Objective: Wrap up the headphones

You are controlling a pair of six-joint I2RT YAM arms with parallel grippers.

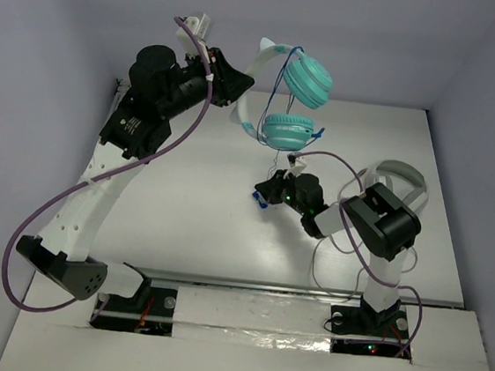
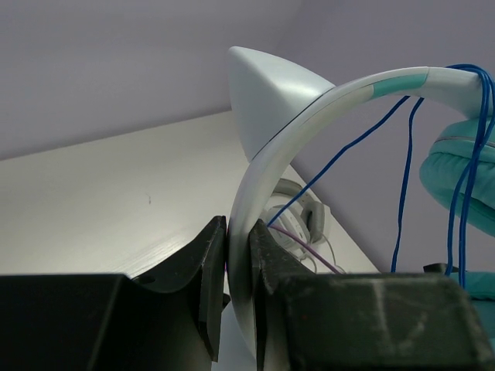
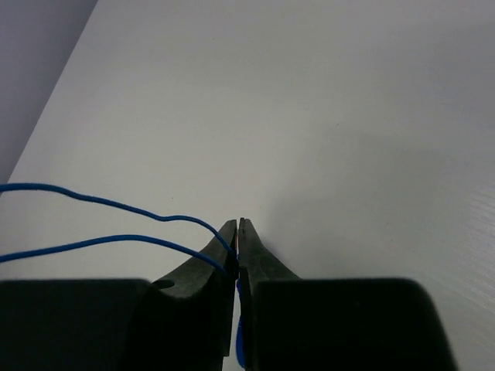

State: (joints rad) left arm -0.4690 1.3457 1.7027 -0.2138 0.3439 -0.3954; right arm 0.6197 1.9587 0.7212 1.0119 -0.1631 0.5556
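The headphones [image 1: 296, 102] have teal round earcups, a white headband and a thin blue cord [image 1: 275, 157]. My left gripper [image 1: 240, 85] is shut on the white headband [image 2: 263, 185] and holds the headphones up in the air above the table's back. The blue cord runs over the headband [image 2: 472, 73] and hangs down in strands. My right gripper [image 1: 264, 194] is shut on the blue cord [image 3: 116, 205] low over the table, below the earcups. Two cord strands lead off to the left from its jaws in the right wrist view.
Larger grey-white headphones [image 1: 400, 179] with a grey cable lie at the table's right side behind my right arm; they also show in the left wrist view [image 2: 305, 216]. Purple arm cables loop beside both arms. The white table [image 1: 202, 198] is bounded by grey walls.
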